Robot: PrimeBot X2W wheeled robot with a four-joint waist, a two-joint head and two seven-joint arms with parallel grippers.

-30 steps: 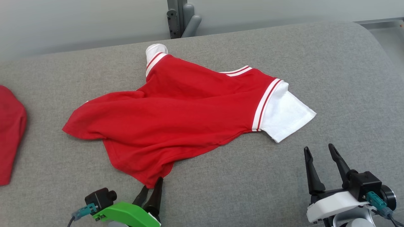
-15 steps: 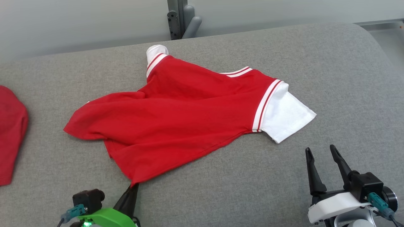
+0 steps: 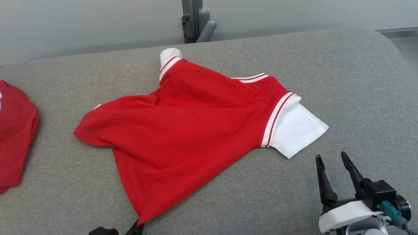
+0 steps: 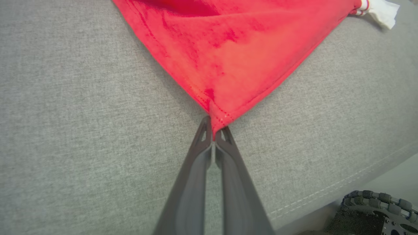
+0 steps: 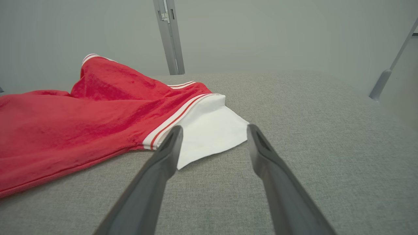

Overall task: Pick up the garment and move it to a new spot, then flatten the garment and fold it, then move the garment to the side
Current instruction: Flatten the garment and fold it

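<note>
**Left wrist view: hem corner is gripped, the rest of the task is not yet done**

The left claw (image 4: 214, 130) is closed on the lowest hem corner (image 4: 218, 115) of the red T-shirt (image 3: 196, 124). The two dark fingers meet at their tips and the red cloth is pinched between them.

In the head view the T-shirt lies across the middle of the frame on the grey fabric tabletop (image 3: 359, 81). Almost all of the cloth rests on that surface, and the gripped corner has been pulled down the frame, so I judge that the flattening is under way. The shirt is not flat. Soft folds run through the body, one white sleeve (image 3: 297, 130) is spread out at the right of centre, and the other sleeve is bunched at the upper centre. The rest of the flattening, folding and moving it aside are all left to do. Another red garment (image 3: 16, 137) lies at the left edge of the frame, well apart.

About the pose: the left claw sits at the bottom edge of the head view, low over the tabletop, and its fingers point up the frame into the corner. The right claw (image 3: 330, 155) is at the lower right with its fingers spread and nothing between them. It points toward the white sleeve, near it but not touching.
</note>
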